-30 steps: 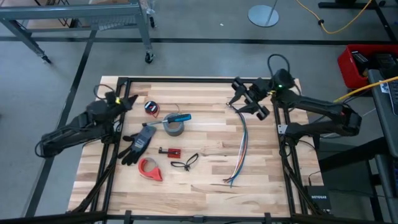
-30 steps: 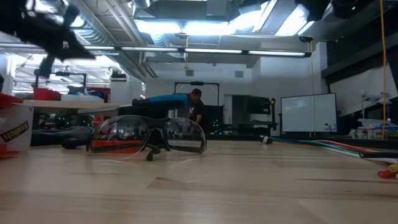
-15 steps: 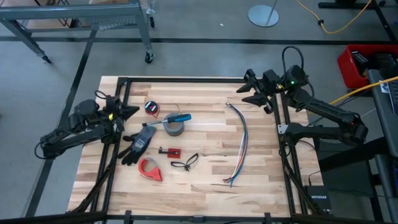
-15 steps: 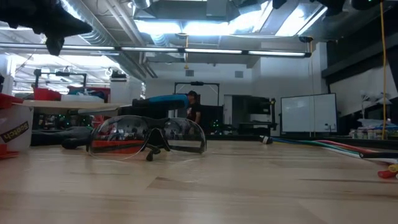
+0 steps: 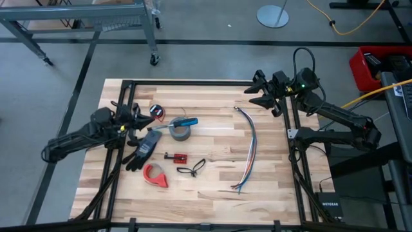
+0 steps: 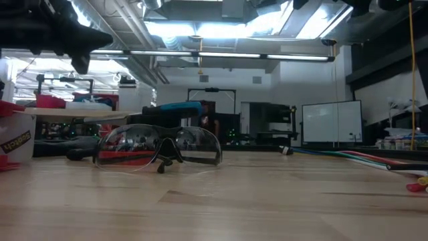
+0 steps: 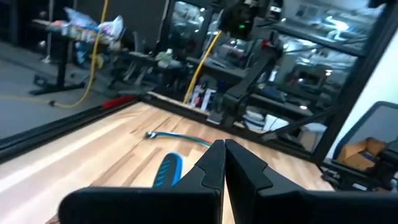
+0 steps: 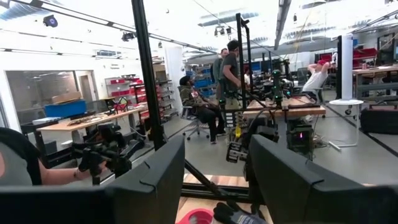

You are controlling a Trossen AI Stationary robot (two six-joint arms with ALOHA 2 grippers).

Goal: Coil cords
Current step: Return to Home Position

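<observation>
The red cord with black parts lies as a small round coil (image 5: 156,111) on the table's far left part, beside the grey tape roll (image 5: 180,132). My left gripper (image 5: 137,118) is shut and empty, just to the left of the coil; its closed fingers show in the left wrist view (image 7: 224,163), pointing across the table over the blue screwdriver handle (image 7: 166,172). My right gripper (image 5: 255,91) is open and empty above the table's far right corner, its fingers wide apart in the right wrist view (image 8: 214,186). The coil does not show in the wrist views.
A blue-handled screwdriver (image 5: 183,122) lies on the tape roll. A black glove (image 5: 143,148), a red tape dispenser (image 5: 154,174), a small red tool (image 5: 175,156) and a black looped thing (image 5: 192,169) lie nearby. A multicoloured wire bundle (image 5: 250,151) runs along the right. Safety glasses (image 6: 157,147) show in the low view.
My left gripper has moved toward the table's near edge and a little to the right, closer to the coil. My right gripper has drawn back from the far end of the wire bundle toward the far right corner, then kept still.
</observation>
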